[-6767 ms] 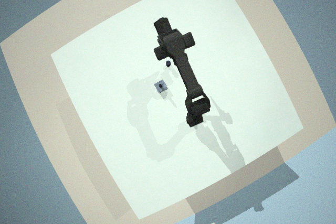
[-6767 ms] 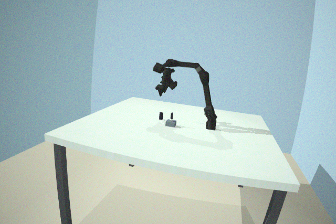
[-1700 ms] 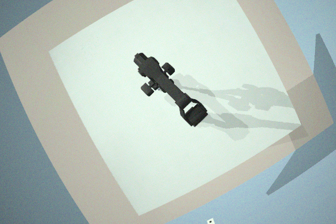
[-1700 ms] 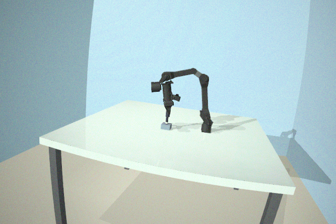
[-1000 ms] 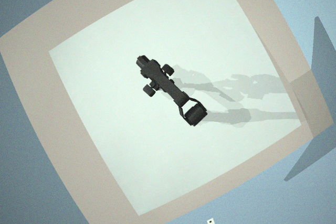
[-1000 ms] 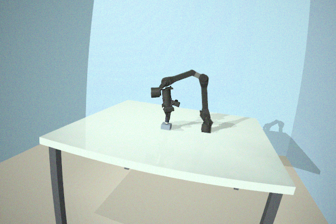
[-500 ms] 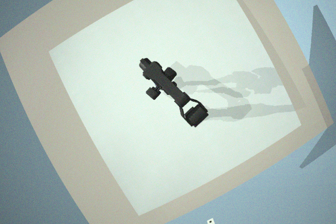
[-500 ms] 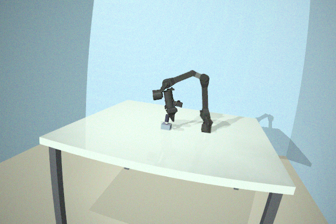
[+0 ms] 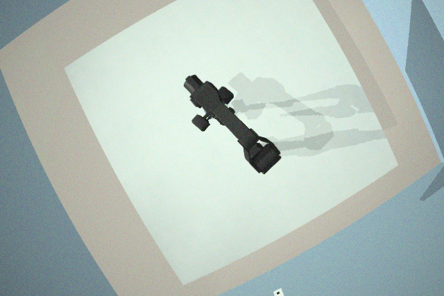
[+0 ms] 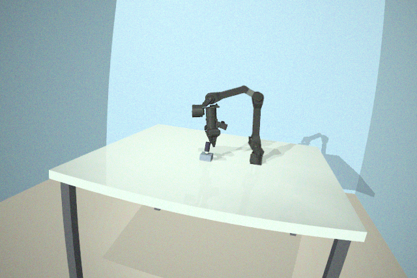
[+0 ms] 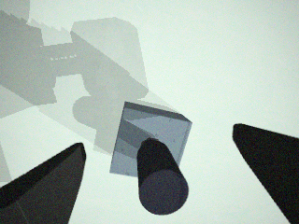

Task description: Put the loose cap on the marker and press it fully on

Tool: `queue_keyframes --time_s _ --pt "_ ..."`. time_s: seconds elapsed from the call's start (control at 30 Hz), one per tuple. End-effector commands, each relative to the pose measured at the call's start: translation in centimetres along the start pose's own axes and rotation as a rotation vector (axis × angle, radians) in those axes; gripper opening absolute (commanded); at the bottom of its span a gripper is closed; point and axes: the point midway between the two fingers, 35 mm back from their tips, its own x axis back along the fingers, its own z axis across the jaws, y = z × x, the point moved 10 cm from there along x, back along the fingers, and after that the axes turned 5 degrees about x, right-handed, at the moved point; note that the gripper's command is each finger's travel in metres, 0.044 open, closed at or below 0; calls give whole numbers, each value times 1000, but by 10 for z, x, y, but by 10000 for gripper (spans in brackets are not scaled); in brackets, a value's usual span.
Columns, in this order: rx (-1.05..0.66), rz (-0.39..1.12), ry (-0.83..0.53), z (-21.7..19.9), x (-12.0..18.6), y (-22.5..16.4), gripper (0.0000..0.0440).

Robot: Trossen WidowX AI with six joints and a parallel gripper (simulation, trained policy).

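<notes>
The grey holder block (image 10: 206, 156) (image 11: 164, 128) stands on the white table (image 10: 168, 180) (image 9: 143, 163). A dark cap (image 10: 207, 146) (image 11: 161, 182) with a bluish top sits upright over the marker in the block; the marker's body is hidden under it. My gripper (image 10: 212, 142) (image 11: 159, 140) is open and points straight down. Its fingers stand wide apart on either side of the cap, clear of it, with the tips about level with the cap's top. In the overhead view the arm (image 9: 222, 114) hides the block and the cap.
The arm's base (image 10: 255, 157) (image 9: 263, 158) stands on the table to the right of the block. The arm's shadows fall across the table behind it.
</notes>
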Motion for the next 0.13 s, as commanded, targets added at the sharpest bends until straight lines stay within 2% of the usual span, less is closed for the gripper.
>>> queue_keyframes --time_s 0.0,0.1 --pt "-1 25 2 0 8 1 440" --pt "-1 44 6 0 14 3 440"
